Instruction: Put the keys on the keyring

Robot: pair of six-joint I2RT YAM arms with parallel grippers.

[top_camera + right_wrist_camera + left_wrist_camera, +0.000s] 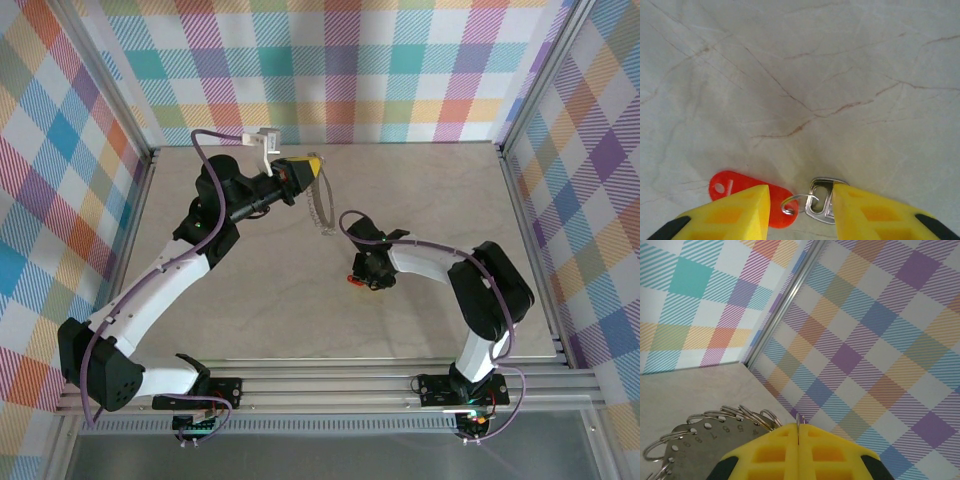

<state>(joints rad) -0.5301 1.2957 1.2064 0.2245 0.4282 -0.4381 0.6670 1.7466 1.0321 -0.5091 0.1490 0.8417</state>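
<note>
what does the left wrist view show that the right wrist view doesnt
Left wrist: the left pincer shut on a thin wire of the keyring, a numbered metal plate carrying wire rings, with plaid walls behind.
Right wrist: the right pincer open, straddling the key, whose red head and silver metal part lie flat on the table.
Both: yellow pincer fingers at the bottom edge, and some of the pale marbled table.

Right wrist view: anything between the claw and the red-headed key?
Nothing visible. The right claw is open, its fingers straddling the key on the table: red head partly behind one finger, silver end against the other, no other object between them.
</note>
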